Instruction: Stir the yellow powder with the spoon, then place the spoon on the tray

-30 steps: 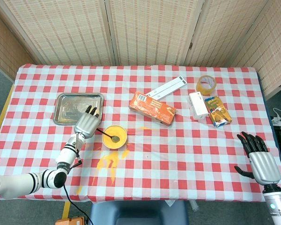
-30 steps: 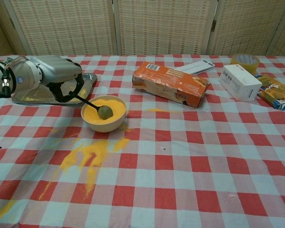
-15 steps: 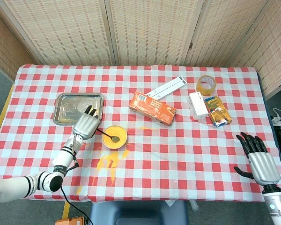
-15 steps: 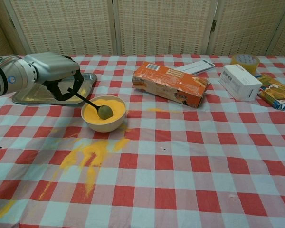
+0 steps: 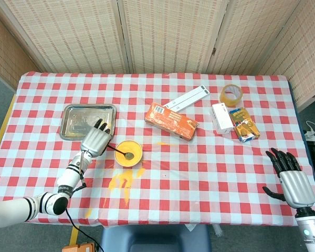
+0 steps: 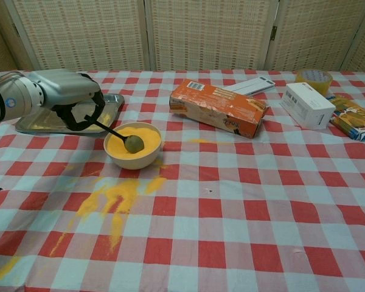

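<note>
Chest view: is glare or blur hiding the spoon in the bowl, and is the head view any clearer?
Chest view: even light, no glare; the spoon shows sharply against the yellow powder, held by the left hand. Head view: sharp too, but the spoon is small and the tray has dull reflections.

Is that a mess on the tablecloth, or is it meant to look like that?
It is a spill. Yellow powder lies streaked on the cloth in front of the bowl, with a smaller smear toward the orange box.
</note>
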Tool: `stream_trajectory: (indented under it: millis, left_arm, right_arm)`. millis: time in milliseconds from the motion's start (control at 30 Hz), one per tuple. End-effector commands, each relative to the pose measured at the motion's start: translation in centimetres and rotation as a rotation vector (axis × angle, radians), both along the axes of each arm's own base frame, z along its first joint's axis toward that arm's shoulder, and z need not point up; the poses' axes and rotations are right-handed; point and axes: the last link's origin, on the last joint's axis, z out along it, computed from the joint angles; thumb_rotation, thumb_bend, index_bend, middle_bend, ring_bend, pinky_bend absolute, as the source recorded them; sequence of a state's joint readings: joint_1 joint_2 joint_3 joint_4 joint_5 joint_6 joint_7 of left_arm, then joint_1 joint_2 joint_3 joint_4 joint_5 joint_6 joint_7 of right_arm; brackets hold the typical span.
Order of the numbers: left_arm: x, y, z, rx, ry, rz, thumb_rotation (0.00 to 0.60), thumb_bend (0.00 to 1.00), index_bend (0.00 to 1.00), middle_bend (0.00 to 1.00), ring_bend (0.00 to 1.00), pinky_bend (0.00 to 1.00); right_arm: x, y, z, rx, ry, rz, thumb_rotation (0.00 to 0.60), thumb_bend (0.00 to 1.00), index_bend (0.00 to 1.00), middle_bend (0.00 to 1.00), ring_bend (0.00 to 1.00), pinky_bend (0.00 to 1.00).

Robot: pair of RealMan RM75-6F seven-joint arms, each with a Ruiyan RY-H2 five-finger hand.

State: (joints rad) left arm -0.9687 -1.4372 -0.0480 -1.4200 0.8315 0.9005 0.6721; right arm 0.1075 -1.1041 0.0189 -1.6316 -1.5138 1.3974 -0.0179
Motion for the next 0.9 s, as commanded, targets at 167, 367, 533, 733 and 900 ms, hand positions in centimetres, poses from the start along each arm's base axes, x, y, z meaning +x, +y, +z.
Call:
stream_trajectory:
  millis: [167,367,533,733,900]
  left_arm:
    - [-0.4,-0.07,-0.11,-0.023,0.034,0.037,0.6,0.57,0.51,0.23,0.06,0.04]
    - [-0.55,-0.13,-0.27,-0.035,0.051,0.06,0.6,0.56,0.48,0.22,0.05,0.04]
    - [-0.56,-0.16,-0.15,-0.036,0.056,0.065,0.6,0.56,0.47,0.22,0.05,0.04]
    - [-0.33,-0.26,-0.02,-0.039,0.052,0.066,0.6,0.55,0.47,0.21,0.05,0.04]
    - [-0.53,-0.24,-0.23,-0.046,0.066,0.076,0.6,0.55,0.49,0.21,0.05,0.04]
  right_arm:
    - [0.01,-0.02,0.01,0.0,-0.001,0.001,0.6,0.1,0.0,0.0,0.0,0.0]
    - [0.0,-0.02,0.08,-0.002,-0.002,0.001,0.6,0.1,0.0,0.0,0.0,0.0]
    - [-0.03,-0.05,0.04,0.0,-0.002,-0.001,0.6,0.1,0.0,0.0,0.0,0.0]
    - [0.02,-0.06,0.01,0.002,-0.002,0.001,0.6,0.1,0.0,0.0,0.0,0.0]
    - [0.04,0.01,0.12,-0.002,-0.004,0.003,0.6,0.1,0.0,0.0,0.0,0.0]
